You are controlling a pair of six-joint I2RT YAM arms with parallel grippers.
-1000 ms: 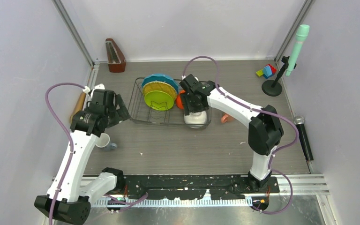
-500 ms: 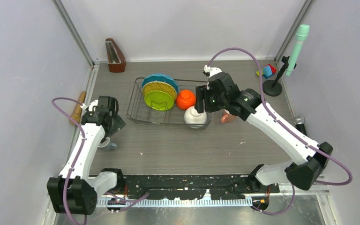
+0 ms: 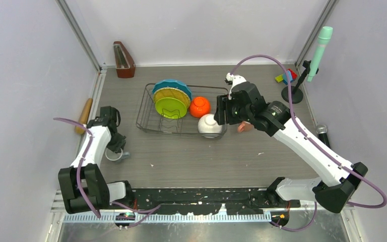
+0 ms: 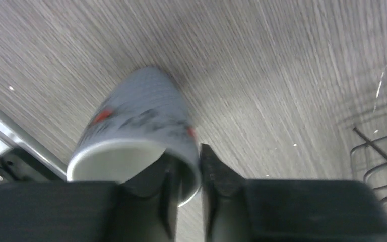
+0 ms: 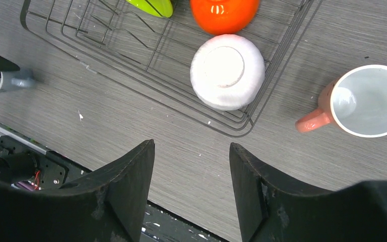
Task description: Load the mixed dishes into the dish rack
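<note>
Your left fingers [image 4: 206, 161] have dropped to the small pale grey-blue cup [image 4: 136, 116] on the desk [image 5: 146, 121] at the left, well apart from the dish rack [image 5: 131, 78]. They have narrowed onto its rim, one inside and one outside. Your right fingers [image 5: 143, 156], wide and empty, have pulled back from the white bowl [image 5: 227, 70], which now sits upside down in the rack's near right corner. The pink mug [image 5: 368, 101] stands just beside that corner and is likely next.

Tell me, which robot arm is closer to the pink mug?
Right. The right gripper hovers just beside the pink mug; the left gripper is far across the table, beyond the dish rack, at the small grey-blue cup.
</note>
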